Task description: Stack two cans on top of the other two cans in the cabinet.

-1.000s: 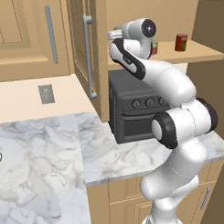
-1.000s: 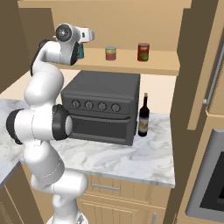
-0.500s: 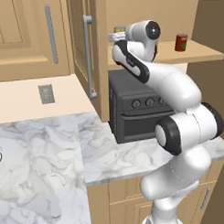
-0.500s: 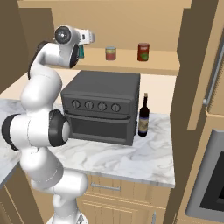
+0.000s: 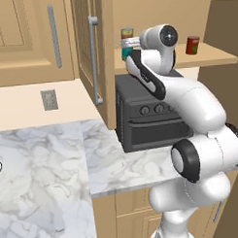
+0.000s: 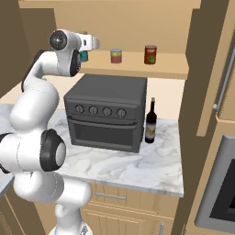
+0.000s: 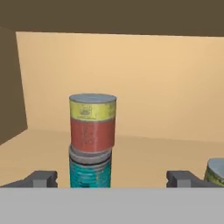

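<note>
On the cabinet shelf [image 6: 160, 69], the yellow-and-red can [image 7: 92, 122] sits stacked on the teal can [image 7: 90, 173] at the left end. The gripper [image 7: 113, 178] faces the stack with its jaws spread wide, holding nothing, fingertips either side. Further right stand a red can with a green band [image 6: 116, 56] and a dark red can [image 6: 150, 54], well apart, above the black oven [image 6: 106, 113].

White arm [image 5: 188, 96], dark joints

yellow-band red can [image 7: 92, 122] w/ grey top, teal can [image 7: 89, 174], tan cabinet shelf [image 7: 144, 157], black oven [image 6: 106, 112], dark bottle [image 6: 150, 122]
</note>
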Robot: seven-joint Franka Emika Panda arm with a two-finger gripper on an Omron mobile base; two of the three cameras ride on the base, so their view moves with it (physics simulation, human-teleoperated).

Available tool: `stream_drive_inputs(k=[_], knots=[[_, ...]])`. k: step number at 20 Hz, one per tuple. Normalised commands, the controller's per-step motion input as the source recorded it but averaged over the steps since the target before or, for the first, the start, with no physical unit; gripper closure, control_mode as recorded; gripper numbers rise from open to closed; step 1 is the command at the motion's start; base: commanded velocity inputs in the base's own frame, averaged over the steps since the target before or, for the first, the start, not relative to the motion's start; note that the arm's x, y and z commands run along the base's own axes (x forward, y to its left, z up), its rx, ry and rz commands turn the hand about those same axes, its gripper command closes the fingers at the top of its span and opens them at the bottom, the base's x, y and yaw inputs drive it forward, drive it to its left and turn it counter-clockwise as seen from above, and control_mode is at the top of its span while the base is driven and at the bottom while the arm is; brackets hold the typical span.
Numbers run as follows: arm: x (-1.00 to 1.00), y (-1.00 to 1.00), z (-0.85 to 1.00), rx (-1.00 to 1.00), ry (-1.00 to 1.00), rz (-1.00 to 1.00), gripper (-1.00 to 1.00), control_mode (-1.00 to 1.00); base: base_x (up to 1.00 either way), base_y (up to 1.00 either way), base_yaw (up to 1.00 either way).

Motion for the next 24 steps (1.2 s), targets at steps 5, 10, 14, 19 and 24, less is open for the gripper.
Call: stream_drive_inputs(k=[5,10,14,19,24], knots=[[-0.52,-0.14,-0.02,0.0,0.0,-0.21,-1.0,-1.0,0.0,0.0,0.0],[-0.39,-0.3,0.04,0.01,0.1,-0.2,-1.0,-1.0,0.0,0.0,0.0],[-0.35,-0.3,0.07,0.06,0.14,-0.12,-1.0,-1.0,0.0,0.0,0.0],[-0.29,-0.26,0.03,0.05,0.15,-0.05,-1.0,-1.0,0.0,0.0,0.0],[-0.13,-0.34,-0.04,0.0,0.0,0.0,-1.0,-1.0,0.0,0.0,0.0]])
